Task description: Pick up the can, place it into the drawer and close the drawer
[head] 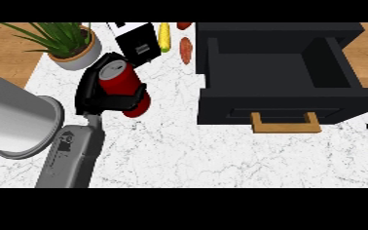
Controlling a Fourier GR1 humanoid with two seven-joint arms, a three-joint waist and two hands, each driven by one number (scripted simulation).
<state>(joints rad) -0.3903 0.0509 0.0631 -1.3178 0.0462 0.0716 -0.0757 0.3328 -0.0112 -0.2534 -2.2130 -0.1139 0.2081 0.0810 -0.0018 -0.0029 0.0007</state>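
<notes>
The red can (120, 82) with a silver top is at the left of the marble counter, tilted, its top pointing up and left. My left hand (89, 90) is shut on it, black fingers wrapped round its middle, with the forearm coming in from the lower left. I cannot tell whether the can rests on the counter or is lifted. The black drawer (230, 111) stands pulled open at the right with nothing inside, its wooden handle (285, 124) facing me. A bare strip of counter separates can and drawer. A thick grey cylinder stands at the left edge.
A potted plant (69, 46) stands at the back left. Just behind the can sits a black box (140, 44), then a yellow item (164, 36) and a reddish-brown item (187, 49) near the drawer's left wall. Wooden floor shows past the counter's left edge.
</notes>
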